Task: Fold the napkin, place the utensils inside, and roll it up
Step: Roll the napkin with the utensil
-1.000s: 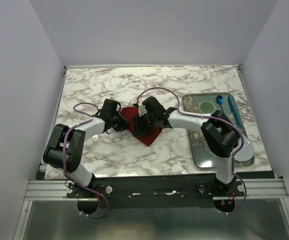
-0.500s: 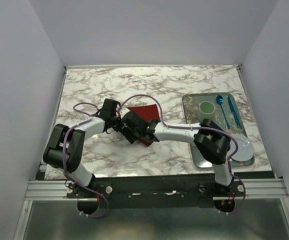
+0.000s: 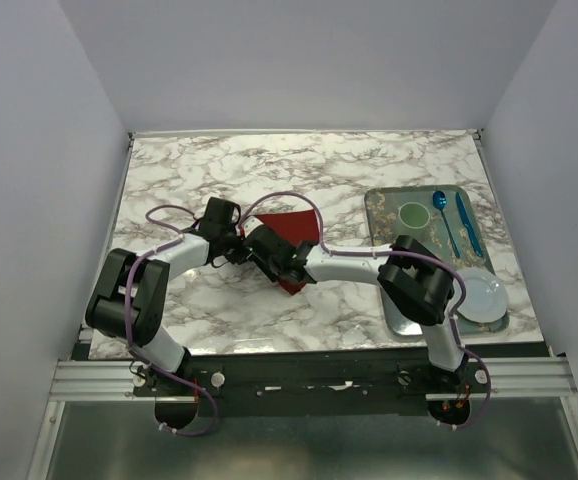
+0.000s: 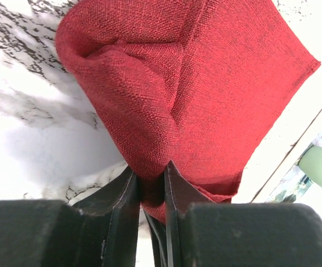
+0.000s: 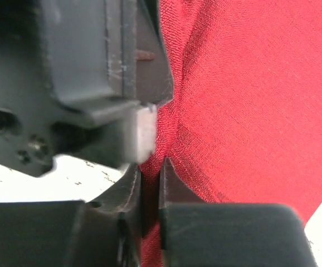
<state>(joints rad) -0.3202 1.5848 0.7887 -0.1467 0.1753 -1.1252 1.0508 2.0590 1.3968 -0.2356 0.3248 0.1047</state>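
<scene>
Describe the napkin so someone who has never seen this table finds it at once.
Start at the marble table and go to its middle, left of the patterned tray, where the left gripper and the right gripper meet. The napkin is the dark red cloth that both pinch, bunched into folds. It is the only red thing and the only cloth in sight.

readable text: none | labels: none | brands: none | numbers: none

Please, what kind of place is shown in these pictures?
Probably a robot test cell, not a dining room: a marble-look table boxed in by plain white walls, with the left arm and right arm bolted to a metal rail at its near edge.
</scene>
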